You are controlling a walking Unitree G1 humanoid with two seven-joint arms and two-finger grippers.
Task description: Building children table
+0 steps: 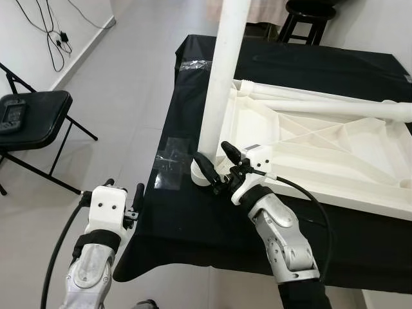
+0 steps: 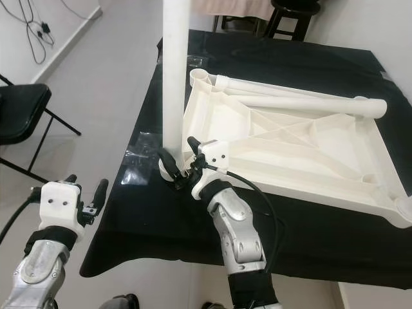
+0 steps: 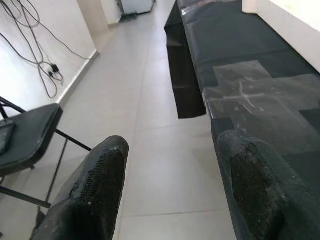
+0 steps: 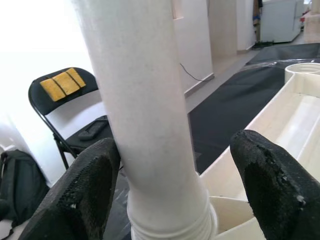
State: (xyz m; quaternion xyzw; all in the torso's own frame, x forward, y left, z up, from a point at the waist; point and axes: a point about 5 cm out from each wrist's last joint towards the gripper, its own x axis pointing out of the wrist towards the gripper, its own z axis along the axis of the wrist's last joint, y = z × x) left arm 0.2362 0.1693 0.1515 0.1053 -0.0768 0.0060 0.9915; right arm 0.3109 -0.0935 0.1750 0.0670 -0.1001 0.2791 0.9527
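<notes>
A white children's table top (image 1: 322,154) lies upside down on a black-covered table (image 1: 193,219). One white leg (image 1: 222,77) stands upright in its near left corner socket. Two more white legs (image 1: 335,106) lie across the underside. My right gripper (image 1: 217,161) is at the base of the upright leg, open, with one finger on each side of it. In the right wrist view the leg (image 4: 145,100) passes between the fingers (image 4: 85,195), with a gap on one side. My left gripper (image 1: 123,190) hangs open and holds nothing, over the floor left of the black table.
A black folding chair (image 1: 32,119) with a dark device on its seat stands on the floor at the left. Cables (image 1: 51,32) hang on the wall behind it. A dark stool (image 1: 309,19) stands beyond the table. Clear tape patches (image 1: 170,161) lie on the cloth near the edge.
</notes>
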